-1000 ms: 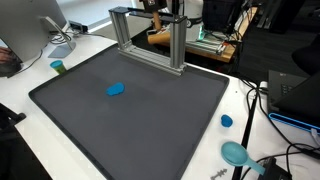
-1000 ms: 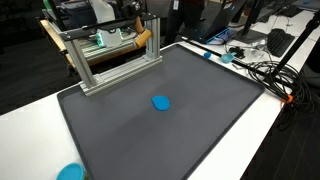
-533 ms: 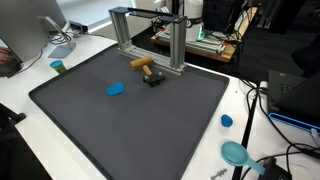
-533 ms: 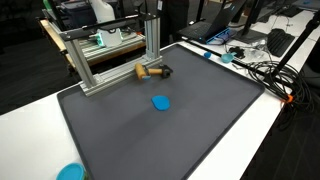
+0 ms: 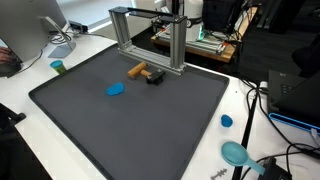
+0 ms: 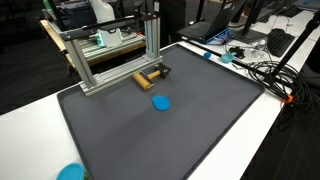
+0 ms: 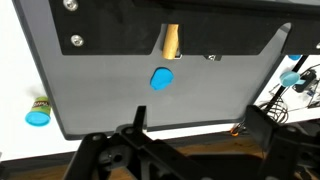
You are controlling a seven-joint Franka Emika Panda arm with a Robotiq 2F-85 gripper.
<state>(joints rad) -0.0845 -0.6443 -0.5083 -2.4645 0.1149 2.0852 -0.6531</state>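
**Tool and nearest objects, wrist view and both exterior views.** The tool [image 7: 197,128] fills the lower edge of the wrist view. Its 2 fingers [image 7: 137,118] stand wide apart with nothing between them, so it is open and empty, and it hangs clear of everything below. It cannot be made out in either exterior view.

Directly above the gap between the fingers, towards the frame's centre, a blue disc [image 7: 161,79] lies flat on the dark mat [image 7: 100,90]. It is the object nearest the tool. It also shows in both exterior views [image 5: 116,89] [image 6: 161,101].

Just beyond the disc, near but apart from it, lies a partly wooden object [image 7: 170,40]. In the wrist view its wooden part runs straight up the frame, almost in line with the disc and the tool's midline. A dark panel [image 7: 110,35] across the top of that view hides its far end.

In an exterior view [image 5: 145,72] its long axis slants from upper left to lower right, with a dark part at the lower-right end. In an exterior view [image 6: 150,75] it rests close to the foot of the aluminium frame [image 6: 110,55].

The mat covers most of the white table [image 5: 242,100].
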